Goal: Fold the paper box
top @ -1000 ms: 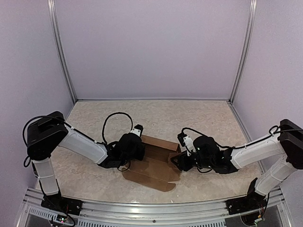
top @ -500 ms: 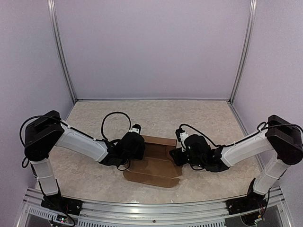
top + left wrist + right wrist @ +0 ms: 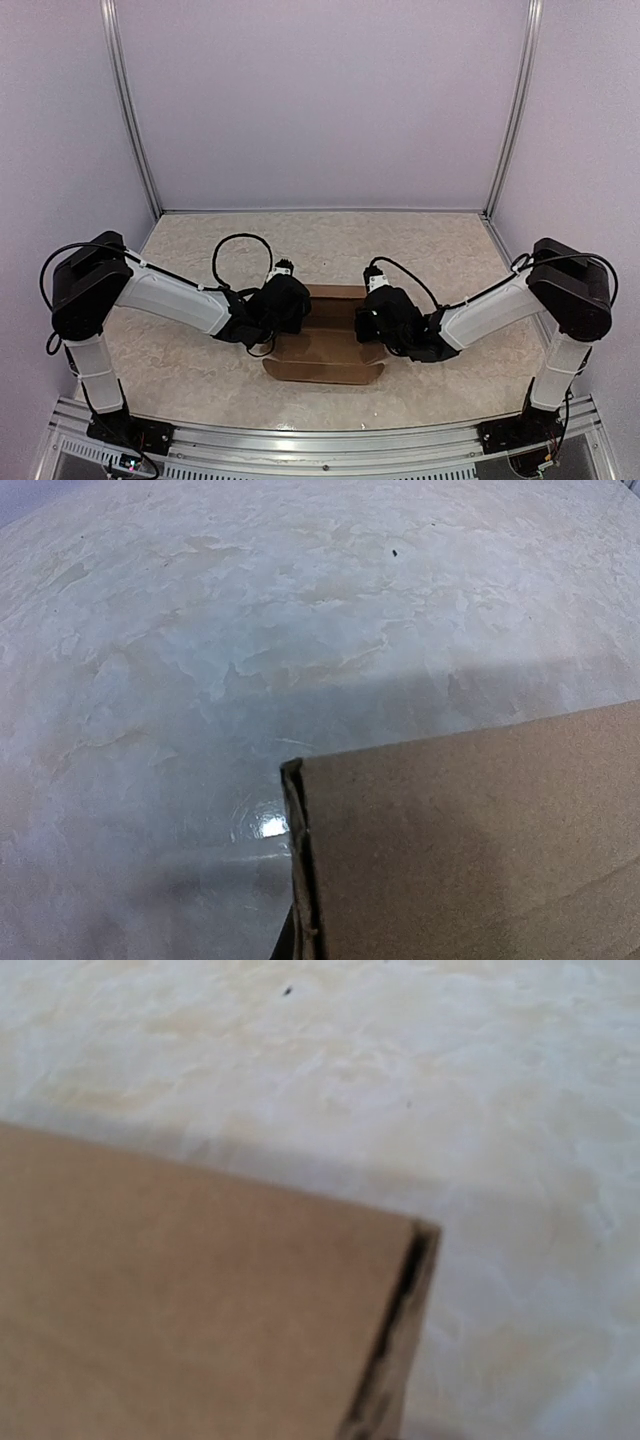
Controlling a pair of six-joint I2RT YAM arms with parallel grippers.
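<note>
The paper box [image 3: 322, 348] is plain brown cardboard, partly folded, lying mid-table between my two arms. Its near flap lies flat with rounded corners and a wall stands up along its far side. My left gripper [image 3: 291, 305] is against the box's far-left corner and my right gripper [image 3: 373, 311] against its far-right corner. In the left wrist view a cardboard panel [image 3: 470, 840] with a doubled left edge fills the lower right. In the right wrist view a panel [image 3: 200, 1300] fills the lower left. The cardboard hides the fingers of both grippers.
The table [image 3: 200, 250] is pale, marbled stone, with purple walls on three sides and metal posts [image 3: 132, 110] at the back corners. A metal rail [image 3: 300, 450] runs along the near edge by the arm bases.
Both grippers have closed in on the box's far corners, the right one moving left. The box has turned from skewed to square with the table edge, and its far wall stands more upright.
</note>
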